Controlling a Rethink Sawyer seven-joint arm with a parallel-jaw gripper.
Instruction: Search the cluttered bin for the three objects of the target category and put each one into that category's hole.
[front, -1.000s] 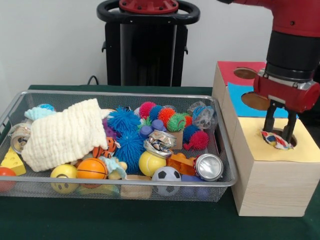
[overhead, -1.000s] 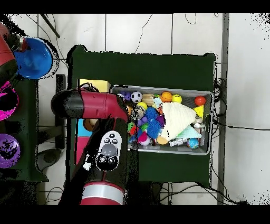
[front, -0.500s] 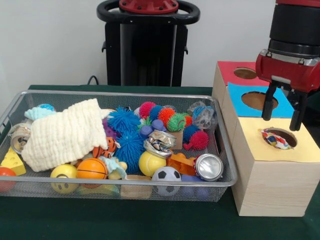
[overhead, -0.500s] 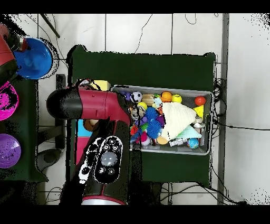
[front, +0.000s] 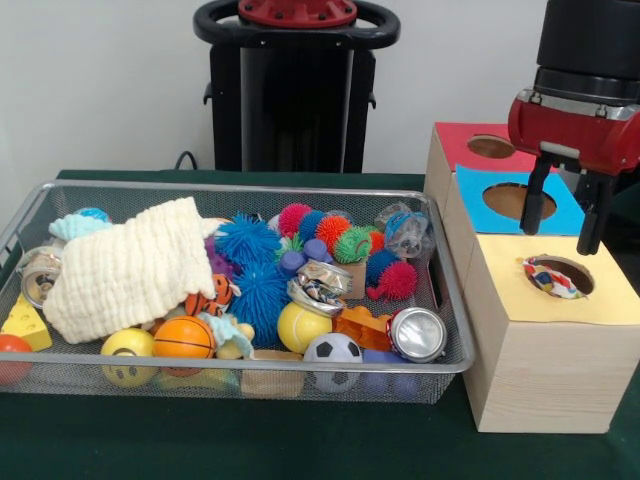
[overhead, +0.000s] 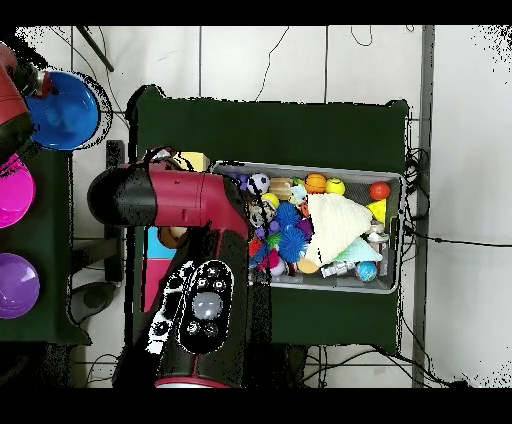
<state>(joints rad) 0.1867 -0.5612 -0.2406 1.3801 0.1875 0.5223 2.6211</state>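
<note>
My gripper (front: 560, 240) hangs open and empty just above the yellow-topped section (front: 600, 300) of the wooden box, over its hole. A crumpled colourful wrapper (front: 546, 277) lies in that hole, apart from the fingers. In the wire bin (front: 240, 186) lie another crumpled wrapper (front: 318, 285), a silver can (front: 418, 333) at the front right, a can (front: 38, 275) at the left wall and a clear plastic wad (front: 405, 228). In the overhead view my red arm (overhead: 180, 198) covers the box and hides the gripper.
The bin also holds spiky balls (front: 248, 243), a cream cloth (front: 125, 270), sports balls (front: 333, 349) and toy bricks. Blue (front: 512, 200) and red (front: 490, 146) box sections with holes lie behind the yellow one. Coloured bowls (overhead: 62, 110) stand beside the table.
A second ago the fingers were down at the yellow hole around the wrapper. They have let it go and risen; the wrapper stays in the hole.
</note>
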